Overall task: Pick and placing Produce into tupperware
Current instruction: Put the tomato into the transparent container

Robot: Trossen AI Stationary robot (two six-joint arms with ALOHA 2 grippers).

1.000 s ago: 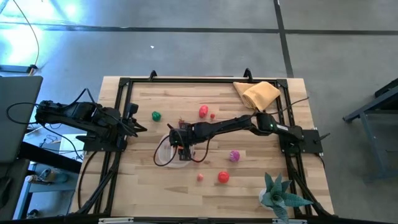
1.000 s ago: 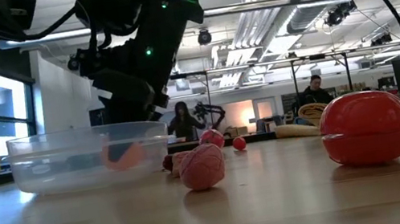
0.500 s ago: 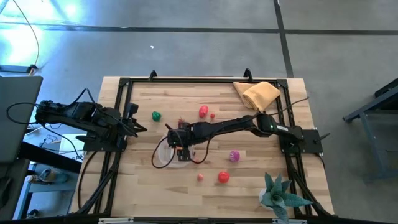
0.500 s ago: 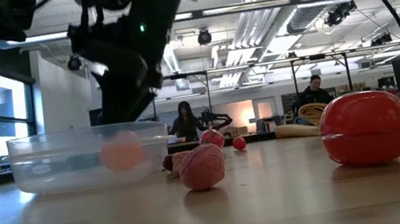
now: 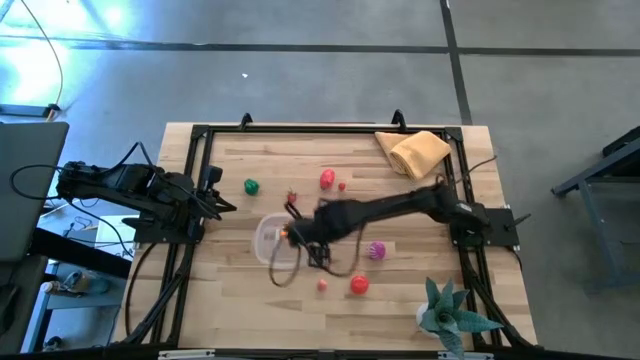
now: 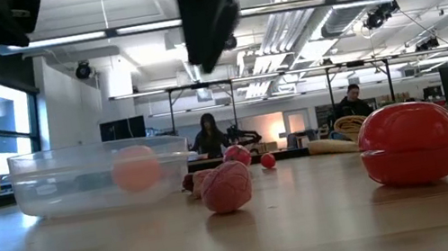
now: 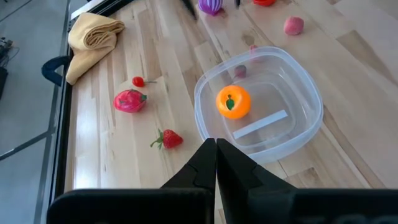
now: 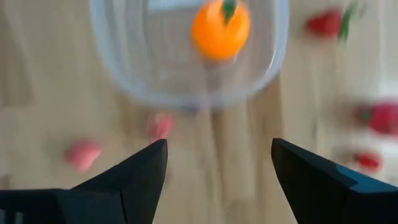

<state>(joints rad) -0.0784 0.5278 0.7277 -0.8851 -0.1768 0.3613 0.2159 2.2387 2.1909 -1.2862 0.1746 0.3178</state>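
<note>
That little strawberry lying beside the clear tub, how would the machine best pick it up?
Probably by the red body of the strawberry, coming straight down from above. It lies flat on the table, apart from the tub, with bare wood around it. The body is plump enough to pinch across, whereas the thin green stem end likely offers little to hold.

Your right arm stretches from the table's right edge toward its middle, right gripper (image 8: 217,163) empty, fingers spread. Your left arm waits folded at the left edge, left gripper (image 7: 216,163) closed.
</note>
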